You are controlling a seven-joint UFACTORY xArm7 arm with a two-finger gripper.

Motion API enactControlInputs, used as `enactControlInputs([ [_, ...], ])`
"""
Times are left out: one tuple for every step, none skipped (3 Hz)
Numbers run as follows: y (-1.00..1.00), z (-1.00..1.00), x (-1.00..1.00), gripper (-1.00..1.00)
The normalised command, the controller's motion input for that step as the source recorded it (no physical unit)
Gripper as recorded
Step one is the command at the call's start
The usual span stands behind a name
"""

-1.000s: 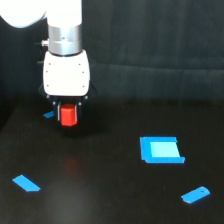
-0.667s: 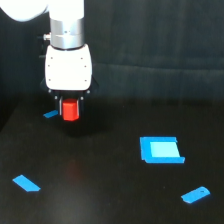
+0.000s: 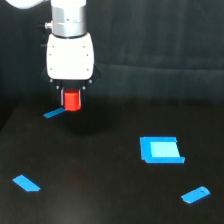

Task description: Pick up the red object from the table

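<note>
In the exterior view the red object [image 3: 73, 100], a small chunky red-orange block, hangs clear of the black table [image 3: 100, 190]. My gripper [image 3: 73, 102] is shut on it, below the white arm body at upper left. Dark fingers flank the block's sides. A faint reddish reflection shows on the glossy surface below.
A flat blue strip [image 3: 54, 113] lies just behind and to the left of the block. A blue square piece [image 3: 161, 150] sits at the right. Two more flat blue pieces lie at the lower left [image 3: 26, 183] and lower right [image 3: 195, 194]. A dark curtain hangs behind.
The arm has risen with the red block in its fingers, and the block now hangs higher above the table than a second ago.
</note>
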Motion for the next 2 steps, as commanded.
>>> enactControlInputs([
  [-0.03,0.35,0.12,-0.82],
  [-0.05,0.26,0.07,-0.86],
])
